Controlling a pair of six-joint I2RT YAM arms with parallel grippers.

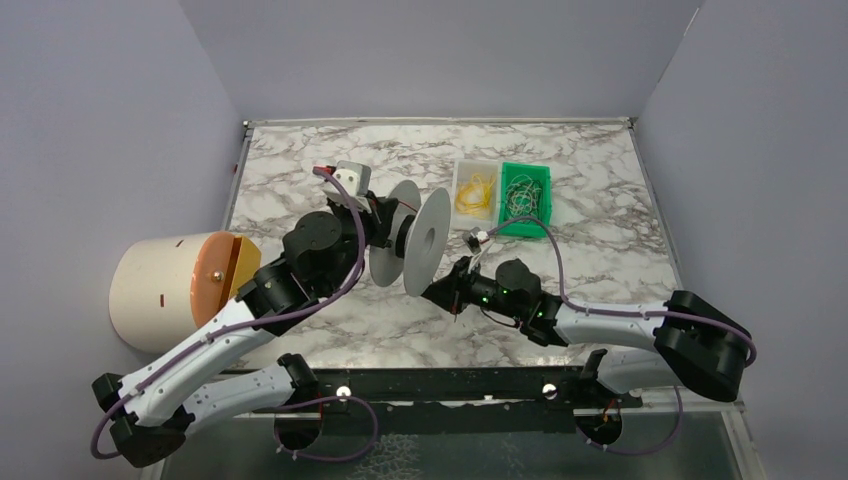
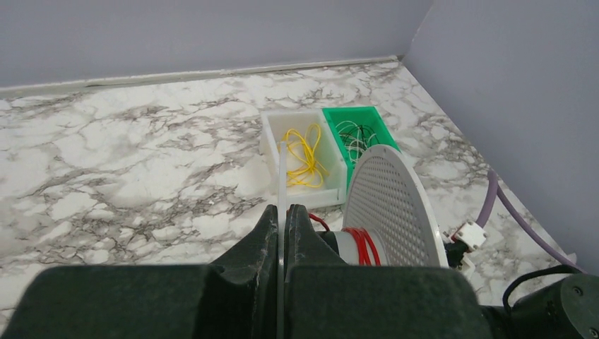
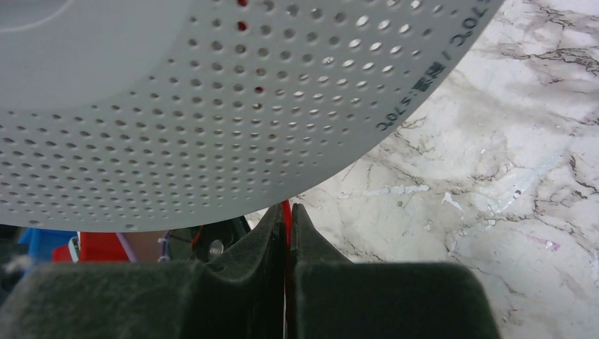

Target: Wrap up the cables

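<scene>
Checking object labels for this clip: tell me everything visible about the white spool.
The white spool looks like plastic: two round flanges, at least one pierced with small holes, joined by a grey hub carrying a few turns of red wire. Flanges upright, axis level, mid-table. The left gripper is shut on one flange's rim; the right gripper, shut on the red wire, sits just below the other flange, whose rim bears small print.

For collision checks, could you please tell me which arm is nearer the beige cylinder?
Left. The left arm passes right beside the beige cylinder; the right arm lies well away, beyond the spool.
</scene>
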